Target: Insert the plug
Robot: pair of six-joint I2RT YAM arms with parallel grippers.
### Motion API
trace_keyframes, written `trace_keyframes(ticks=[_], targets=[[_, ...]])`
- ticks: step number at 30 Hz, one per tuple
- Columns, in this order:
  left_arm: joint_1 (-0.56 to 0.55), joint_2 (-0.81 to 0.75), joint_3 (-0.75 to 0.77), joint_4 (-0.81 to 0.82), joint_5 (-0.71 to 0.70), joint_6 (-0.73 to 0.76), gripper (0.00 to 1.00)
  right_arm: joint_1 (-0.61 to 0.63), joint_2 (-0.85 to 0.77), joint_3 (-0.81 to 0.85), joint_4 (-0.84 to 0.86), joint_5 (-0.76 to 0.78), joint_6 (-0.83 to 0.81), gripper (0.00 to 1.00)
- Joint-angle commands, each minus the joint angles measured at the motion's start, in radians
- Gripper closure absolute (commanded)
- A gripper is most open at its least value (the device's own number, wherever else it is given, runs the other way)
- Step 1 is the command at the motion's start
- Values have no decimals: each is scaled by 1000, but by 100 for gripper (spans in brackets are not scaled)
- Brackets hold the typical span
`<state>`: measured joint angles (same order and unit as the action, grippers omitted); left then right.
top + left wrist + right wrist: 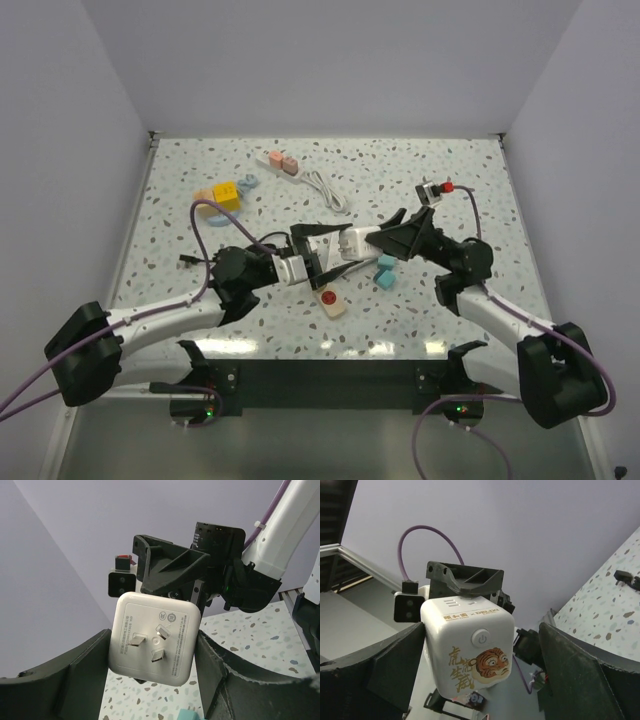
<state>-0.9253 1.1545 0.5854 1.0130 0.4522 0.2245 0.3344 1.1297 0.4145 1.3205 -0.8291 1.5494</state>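
The plug (152, 640) is a white cube adapter with three metal prongs on the face turned toward the left wrist camera. My left gripper (152, 666) is shut on it, a finger pressed against each side, and holds it above the table's middle (355, 243). In the right wrist view the plug's (467, 647) other face shows a power button and a tiger picture. My right gripper (481, 666) is open around it. Its left finger (395, 665) is at the cube's edge, and its right finger (575, 675) stands well apart. Both grippers meet nose to nose (385, 240).
A white power strip (280, 162) with pink blocks and a coiled white cable (330, 195) lies at the back. A yellow block (226, 193) sits back left. Teal blocks (385, 272) and a beige piece with a red button (332, 300) lie under the grippers.
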Motion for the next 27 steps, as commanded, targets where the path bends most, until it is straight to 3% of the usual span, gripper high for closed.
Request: trace_keyframes(ticks=[1,8,12,16,18,19,20,22,23,26,27], targets=[[0,28,77,157,69,-10,100,25,2,38,292,-28,35,2],[9,54,86,168,62,1,100,32,-76,53,292,-39,54,7],[29,65,105,141,62,1,100,38,-94,56,292,-42,64,31],[48,73,94,133,39,-8,100,40,-105,58,290,-41,66,72],[57,77,97,125,34,-14,100,40,-107,58,292,-33,63,85],[59,86,99,109,28,-17,100,40,-107,60,290,-30,58,96],[62,89,99,101,22,-19,99,40,-104,61,290,-25,57,100],[62,97,99,82,5,-24,88,40,-91,66,289,-5,38,100],[63,97,96,78,-1,-30,70,40,-68,70,289,-1,31,100],[63,83,73,55,-38,-33,44,40,-27,83,289,18,-8,100],[65,76,58,32,-53,-33,40,38,1,89,286,19,-30,100]])
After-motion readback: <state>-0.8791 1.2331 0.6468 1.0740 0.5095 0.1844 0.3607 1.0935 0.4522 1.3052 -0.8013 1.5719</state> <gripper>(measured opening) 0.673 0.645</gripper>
